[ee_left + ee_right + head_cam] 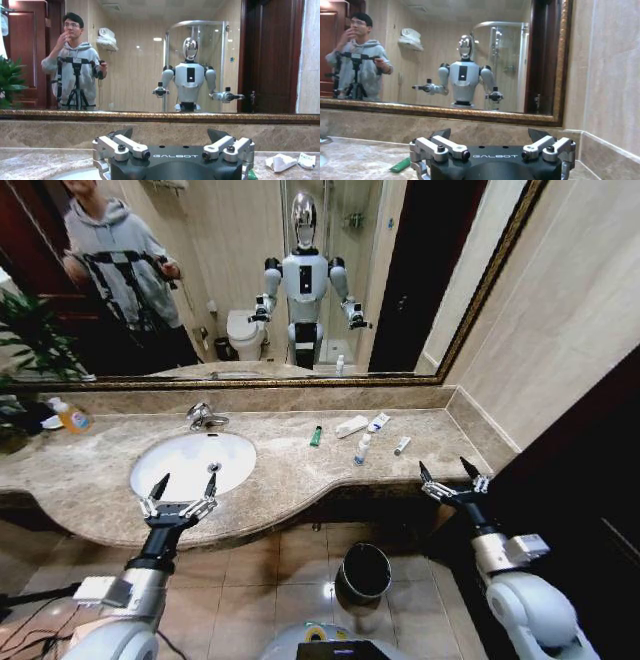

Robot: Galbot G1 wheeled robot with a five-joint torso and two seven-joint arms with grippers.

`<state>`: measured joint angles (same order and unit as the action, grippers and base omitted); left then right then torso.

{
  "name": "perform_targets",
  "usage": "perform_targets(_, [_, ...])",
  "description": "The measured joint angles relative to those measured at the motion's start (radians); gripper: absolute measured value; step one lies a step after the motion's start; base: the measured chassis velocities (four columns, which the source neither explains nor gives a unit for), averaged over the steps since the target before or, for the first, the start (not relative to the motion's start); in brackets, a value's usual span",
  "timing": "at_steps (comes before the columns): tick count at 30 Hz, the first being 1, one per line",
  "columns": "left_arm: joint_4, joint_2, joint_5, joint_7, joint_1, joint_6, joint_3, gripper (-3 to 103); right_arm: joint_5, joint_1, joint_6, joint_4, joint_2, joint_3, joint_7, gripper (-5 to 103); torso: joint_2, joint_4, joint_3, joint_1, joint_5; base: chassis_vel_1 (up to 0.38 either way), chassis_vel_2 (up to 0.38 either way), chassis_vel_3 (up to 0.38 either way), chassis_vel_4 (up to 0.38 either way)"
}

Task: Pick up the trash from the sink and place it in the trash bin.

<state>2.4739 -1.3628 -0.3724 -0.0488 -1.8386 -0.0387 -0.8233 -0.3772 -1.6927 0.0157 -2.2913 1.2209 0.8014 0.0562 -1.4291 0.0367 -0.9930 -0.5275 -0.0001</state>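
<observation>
**My hands wait, the trash lies on the counter**

My left gripper [183, 488] hangs wide open and holds nothing, just in front of the white oval sink [160, 470]. My right gripper [452, 474] is open and holds nothing too. Between them, farther back, lie a green stick [316, 436], white flat tubes [351, 426] and a small clear white-capped bottle [362, 449]. The small round dark trash bin [364, 571] stands on the floor below, between my hands.

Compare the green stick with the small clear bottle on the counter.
The green stick lies flat; the clear bottle stands upright. The stick is solid green; the bottle is see-through with a white cap. The stick lies nearer the sink. Both rest on the marble counter, ungrasped.
</observation>
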Motion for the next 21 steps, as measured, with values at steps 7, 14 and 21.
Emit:
perform_targets(7, [0.000, 0.000, 0.000, 0.000, 0.000, 0.000, 0.000, 100, 0.013, 0.029, -0.029, -0.019, 0.011, -0.007, 0.027, 100, 0.000, 0.0002, 0.000, 0.000, -0.0001, 0.000, 0.000, 0.000, 0.000])
perform_targets(14, [0.000, 0.000, 0.000, 0.000, 0.000, 0.000, 0.000, 100, 0.009, 0.026, -0.008, 0.034, 0.006, 0.009, 0.033, 100, 0.000, 0.0001, 0.000, 0.000, 0.0000, 0.000, 0.000, 0.000, 0.000])
perform_targets(21, [0.000, 0.000, 0.000, 0.000, 0.000, 0.000, 0.000, 100, 0.033, 0.119, -0.051, 0.081, -0.006, -0.049, 0.024, 100, 0.000, 0.0001, 0.000, 0.000, 0.0001, 0.000, 0.000, 0.000, 0.000])
